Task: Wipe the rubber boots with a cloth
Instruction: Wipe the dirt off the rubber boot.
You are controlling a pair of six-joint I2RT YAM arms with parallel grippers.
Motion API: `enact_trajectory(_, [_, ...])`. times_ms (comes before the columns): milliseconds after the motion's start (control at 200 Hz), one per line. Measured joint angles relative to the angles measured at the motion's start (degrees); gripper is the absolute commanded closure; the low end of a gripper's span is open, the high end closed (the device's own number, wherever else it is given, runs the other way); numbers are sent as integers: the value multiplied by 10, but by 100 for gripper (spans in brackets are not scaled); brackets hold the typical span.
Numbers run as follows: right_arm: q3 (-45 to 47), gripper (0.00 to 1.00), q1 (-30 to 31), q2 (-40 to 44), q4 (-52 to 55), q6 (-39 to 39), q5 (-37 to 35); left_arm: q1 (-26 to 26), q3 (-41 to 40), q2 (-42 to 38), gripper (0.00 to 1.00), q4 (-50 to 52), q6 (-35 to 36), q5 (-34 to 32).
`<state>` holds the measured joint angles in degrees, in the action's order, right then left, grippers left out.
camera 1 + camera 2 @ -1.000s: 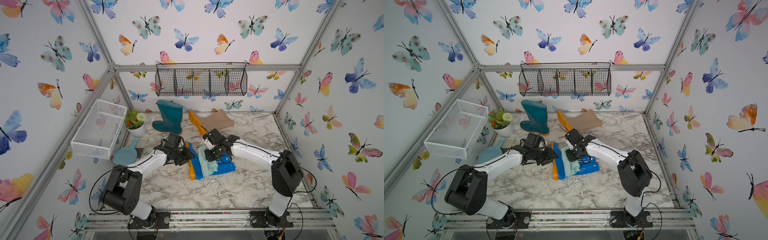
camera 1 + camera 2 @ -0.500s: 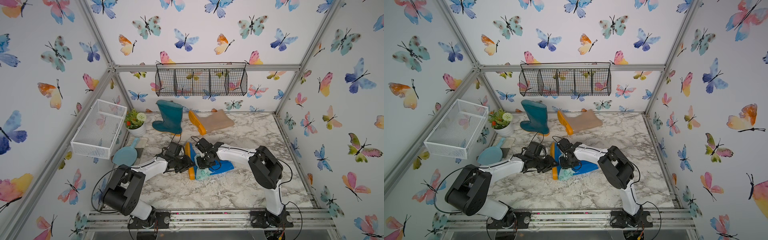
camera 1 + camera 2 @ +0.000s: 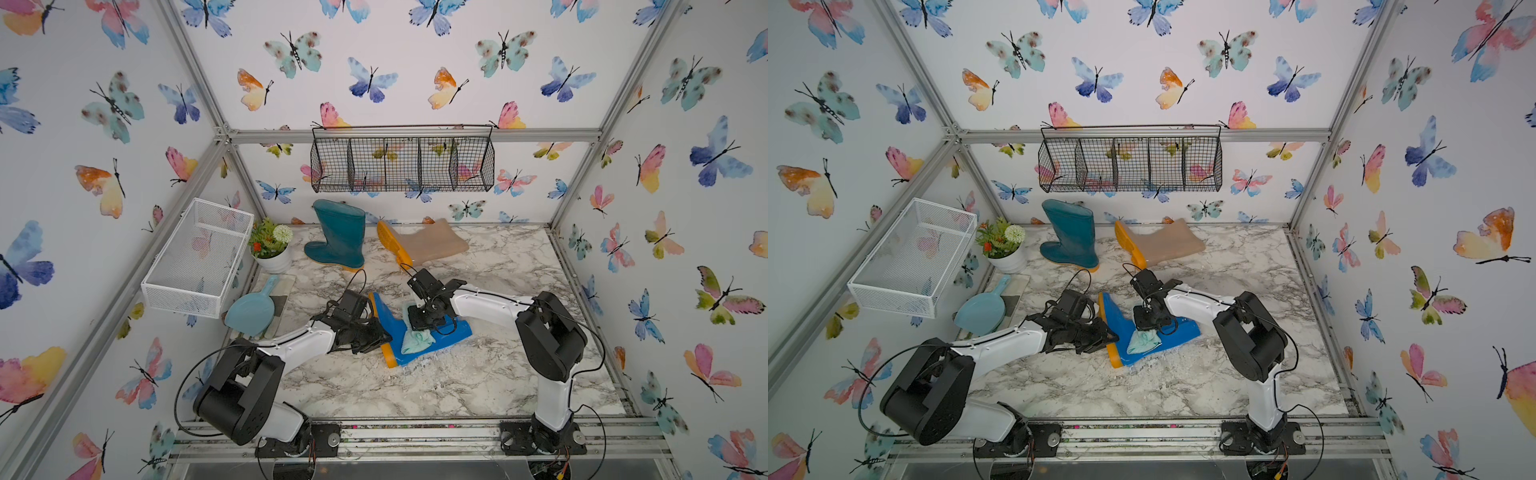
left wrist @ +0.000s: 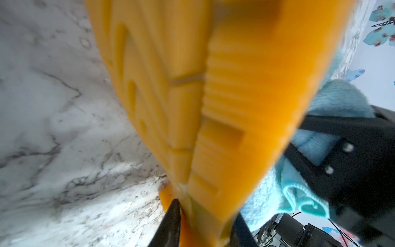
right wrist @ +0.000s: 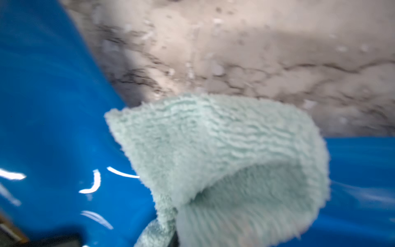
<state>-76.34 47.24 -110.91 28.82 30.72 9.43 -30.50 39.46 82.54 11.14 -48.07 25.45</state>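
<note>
The bright blue boot [image 3: 390, 322] [image 3: 1116, 320] lies on its side mid-table, its orange sole [image 4: 224, 96] towards the left arm. My left gripper [image 3: 376, 337] [image 3: 1101, 336] [image 4: 205, 228] is shut on that sole, a finger on each side. My right gripper [image 3: 422, 323] [image 3: 1148, 323] presses down on the boot's shaft, shut on the bunched pale aqua cloth [image 3: 417, 341] [image 3: 1143, 341] [image 5: 224, 154]; its fingertips are hidden by the cloth. The dark teal boot [image 3: 338, 237] [image 3: 1069, 237] stands at the back. The beige boot [image 3: 434, 245] [image 3: 1169, 243] lies beside it.
A light blue plastic scoop [image 3: 251, 309] and a potted plant [image 3: 272, 249] sit at the table's left edge. A white wire basket [image 3: 199, 253] hangs on the left wall, a black one [image 3: 403, 164] on the back wall. White specks lie around the blue boot.
My right gripper swept the cloth down the blue boot towards the front, then back up to the shaft; the cloth went from spread flat to bunched. My left gripper closed on the sole.
</note>
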Motion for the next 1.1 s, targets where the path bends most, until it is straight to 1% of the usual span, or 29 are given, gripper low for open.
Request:
enact_trajectory(75, [-2, 98, 7, -1, -22, -15, 19, 0, 17, 7, 94, 22, 14, -11])
enact_trajectory(175, [7, 98, 2, -6, -39, -42, 26, 0, 47, 27, 98, 53, 40, -17])
enact_trajectory(240, [27, 98, -24, -7, -53, -52, 40, 0, 64, 40, 100, 65, 56, -19])
enact_trajectory(315, [70, 97, -76, 0, -77, -55, 73, 0, 75, 50, 100, 68, 71, -22])
enact_trajectory(360, [93, 97, -110, 9, -89, -57, 104, 0, 76, 52, 100, 69, 78, -21])
enact_trajectory(420, [107, 97, -138, 24, -88, -62, 102, 0, 76, 52, 100, 69, 82, -20])
enact_trajectory(506, [106, 98, -152, 28, -78, -63, 96, 0, 75, 52, 100, 68, 84, -16])
enact_trajectory(546, [99, 98, -145, 28, -73, -63, 92, 0, 75, 52, 100, 67, 84, -15])
enact_trajectory(606, [72, 97, -118, 20, -56, -63, 78, 0, 74, 52, 100, 66, 84, -13])
enact_trajectory(671, [26, 97, -75, 2, -53, -63, 75, 1, 73, 52, 100, 65, 85, -12])
enact_trajectory(756, [-25, 98, -22, -23, -76, -62, 88, 1, 74, 53, 100, 65, 89, -10])
enact_trajectory(811, [-31, 98, 3, -28, -93, -59, 88, 1, 77, 55, 100, 69, 93, -9])
enact_trajectory(861, [-24, 97, 5, -28, -100, -58, 83, 2, 80, 57, 100, 73, 96, -9])
enact_trajectory(901, [-13, 97, -6, -26, -106, -58, 85, 2, 81, 58, 100, 73, 97, -8])
enact_trajectory(976, [36, 97, -47, -15, -124, -58, 98, 2, 80, 58, 100, 72, 99, -8])
enact_trajectory(1101, [140, 98, -165, 37, -138, -59, 125, 1, 75, 58, 100, 55, 99, -6])
